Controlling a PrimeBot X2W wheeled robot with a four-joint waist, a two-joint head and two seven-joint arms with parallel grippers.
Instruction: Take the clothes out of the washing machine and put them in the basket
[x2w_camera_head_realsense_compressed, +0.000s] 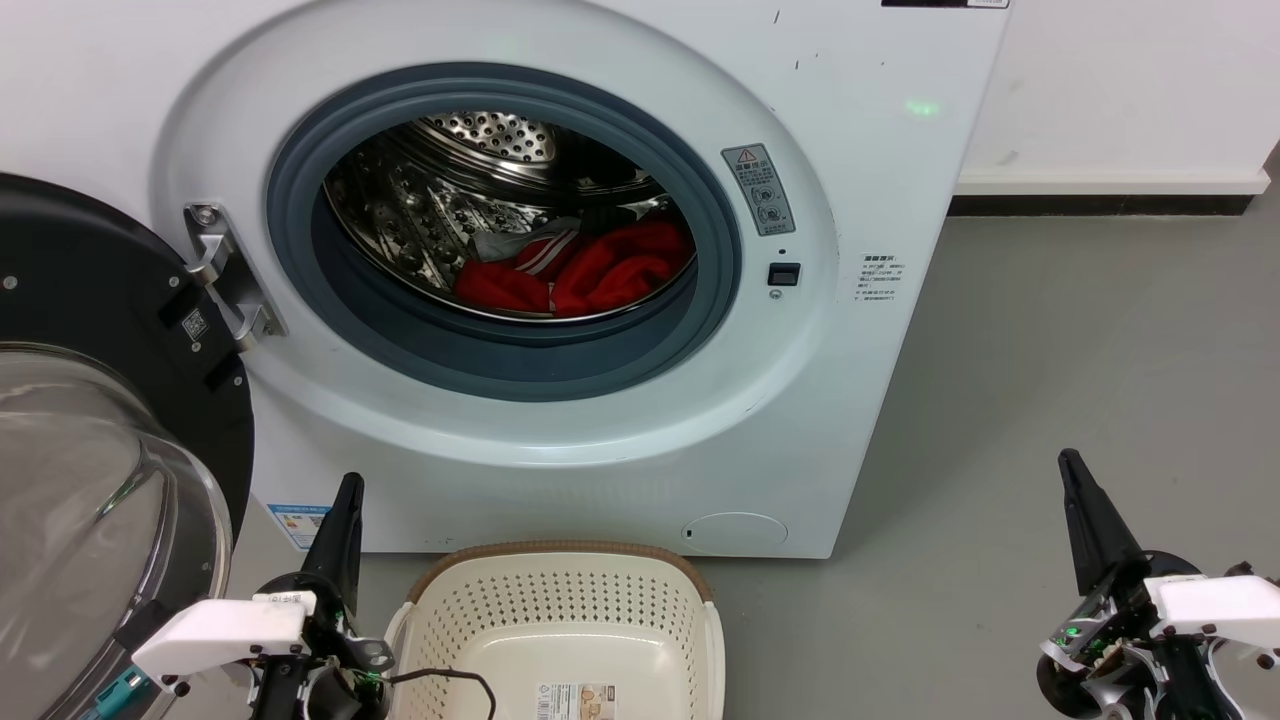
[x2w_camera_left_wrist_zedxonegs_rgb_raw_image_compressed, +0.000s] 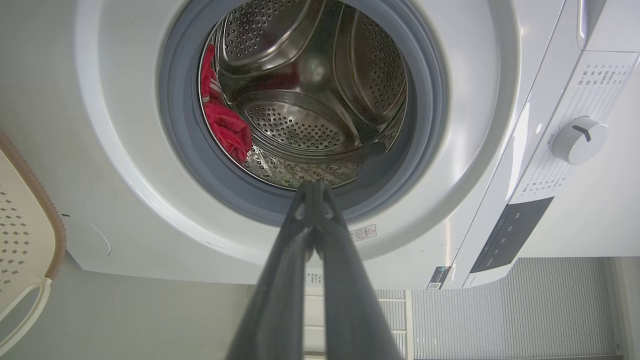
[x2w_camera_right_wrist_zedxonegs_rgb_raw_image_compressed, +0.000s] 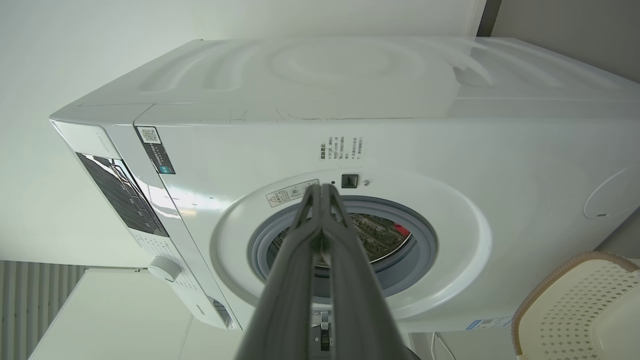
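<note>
Both jaws are fully closed, the two dark fingers pressed together, and they hold nothing. I see the left gripper (x2w_camera_head_realsense_compressed: 350, 487) low at the left, just beside the basket (x2w_camera_head_realsense_compressed: 570, 550), and the right gripper (x2w_camera_head_realsense_compressed: 1069, 462) low at the far right, well apart from everything.

The clothes (x2w_camera_head_realsense_compressed: 600, 270) lie inside the washing machine (x2w_camera_head_realsense_compressed: 860, 150), at the bottom of the steel drum (x2w_camera_head_realsense_compressed: 480, 140), just behind the grey ring (x2w_camera_head_realsense_compressed: 500, 370). From both grippers they are ahead and lower. In the head view the heap sits a little right of the middle of the opening, but the left gripper is clearly nearer to it than the right one. In the left wrist view the closed fingers already point into the opening, with the red cloth to one side of their line.

The long axis of the heap runs across the drum floor, from left to right in the head view, and rises a little toward the right, where the plain red bulk is thicker. The striped jersey (x2w_camera_head_realsense_compressed: 545, 252) is at the back left. The heap lies roughly left to right, I think.

I judge that no garment is out yet. The left arm must open its jaws, then go forward over the ring and down. The open door (x2w_camera_head_realsense_compressed: 100, 300) stands close on its left, so I would keep away from it.
</note>
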